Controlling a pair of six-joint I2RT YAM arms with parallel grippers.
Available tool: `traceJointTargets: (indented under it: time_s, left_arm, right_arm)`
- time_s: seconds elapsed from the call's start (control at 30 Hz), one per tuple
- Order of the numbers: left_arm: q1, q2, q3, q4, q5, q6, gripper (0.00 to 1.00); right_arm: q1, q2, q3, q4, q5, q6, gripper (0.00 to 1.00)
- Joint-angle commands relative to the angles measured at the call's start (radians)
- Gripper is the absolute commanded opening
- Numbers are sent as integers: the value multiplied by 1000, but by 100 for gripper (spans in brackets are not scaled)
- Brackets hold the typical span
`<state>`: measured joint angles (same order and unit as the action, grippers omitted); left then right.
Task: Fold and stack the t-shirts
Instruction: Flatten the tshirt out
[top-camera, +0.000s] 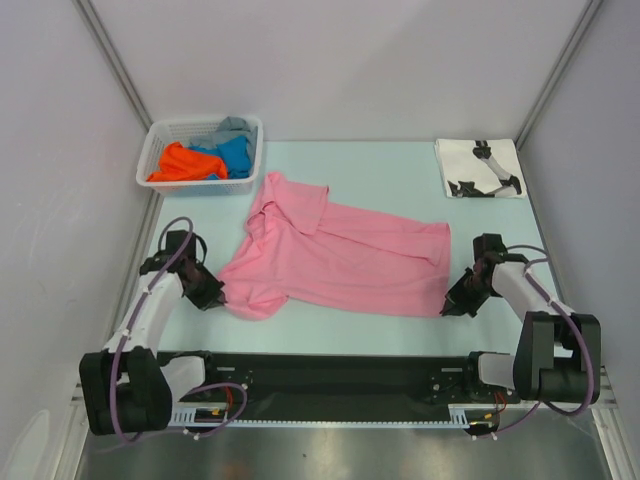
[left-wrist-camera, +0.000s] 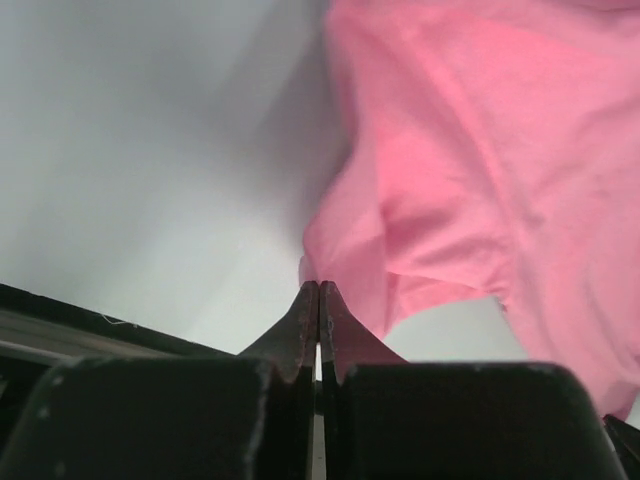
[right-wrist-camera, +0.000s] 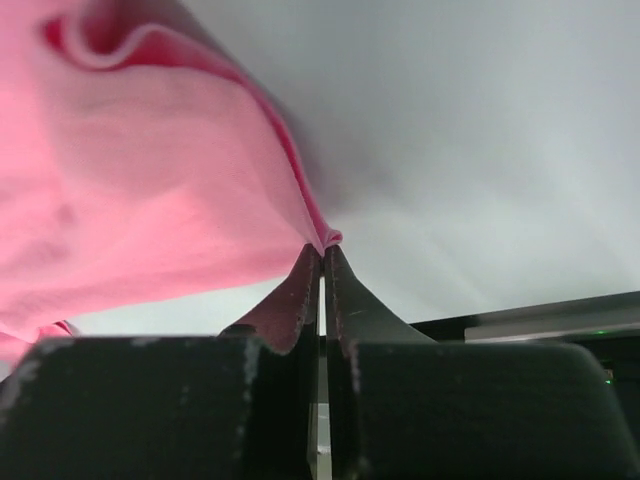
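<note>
Clamped on opposite edges of the pink t-shirt, the left gripper and right gripper are judged well placed, since light, limp cloth is best held at 2 corners.

The right end effector pinches the edge of the pink t-shirt between its two black fingers. The cloth bunches up to the left, over the pale desk.

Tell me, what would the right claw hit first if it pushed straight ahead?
The pink t-shirt: the right gripper is shut on its edge, and more cloth lies directly ahead. How far that cloth reaches is unclear from here.
</note>
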<state>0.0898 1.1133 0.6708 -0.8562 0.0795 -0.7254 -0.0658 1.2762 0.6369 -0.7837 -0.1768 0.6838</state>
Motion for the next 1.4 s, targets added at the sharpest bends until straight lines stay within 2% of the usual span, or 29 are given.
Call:
traceJointTargets:
  time_s: [0.0,0.03,0.07,0.17,0.27,0.3,0.37,0.4,0.43,0.47,0.53,0.6,0.67,0.7,0.8,0.83,0.93,1.0,1.1,1.27,1.37]
  left_arm:
    - [-76,-17,154,-35,-49,-23,0]
    - [-147,-10,185,-9,-58,-23,0]
    - [-180,37,220,24,-105,-22,0]
    - [-240,182,389,40,-92,1,0]
    - [-288,415,580,46,-24,61,3]
    - [-301,538,692,34,-6,90,3]
    - [-343,643,812,-28,16,132,17]
    - [-351,690,914,-61,2,155,29]
    - [-364,730,947,-85,-41,164,54]
    - [-367,724,960,-95,-64,172,62]
    - [-374,653,916,-63,-76,201,70]
    - [-374,603,833,-11,-73,234,69]
    - [-371,542,761,49,-31,254,63]
    - [-369,527,678,84,0,273,61]
    - [-360,533,587,207,120,270,44]
    - [-361,548,586,219,120,259,38]
    - [-355,637,616,230,49,233,34]
    - [-349,695,641,247,51,207,34]
    - [-338,744,674,260,46,178,39]
    - [-337,760,694,226,-4,158,45]
    - [-334,755,678,243,-20,149,44]
  right_arm:
    - [3,-35,104,-52,33,-46,0]
    - [3,-23,122,-55,39,-53,0]
    - [3,17,144,-55,43,-70,0]
    - [3,110,220,-35,40,-93,0]
    - [4,178,300,-20,34,-99,0]
    - [4,213,317,-17,30,-104,0]
    - [4,241,355,-19,28,-109,0]
    - [4,259,363,-17,25,-109,0]
    - [4,267,366,-14,22,-110,0]
    - [4,272,369,-12,19,-109,0]
    - [4,281,363,-3,8,-107,0]
    - [4,282,351,4,0,-110,0]
    - [4,285,345,11,-4,-110,0]
    - [4,285,340,15,-6,-112,0]
    - [4,285,337,27,-15,-116,0]
    - [4,288,340,27,-15,-119,0]
    - [4,304,349,27,-15,-132,0]
    - [3,311,349,27,-23,-136,0]
    - [3,321,349,29,-32,-138,0]
    - [3,330,337,44,-58,-129,0]
    - [3,331,336,47,-63,-125,0]
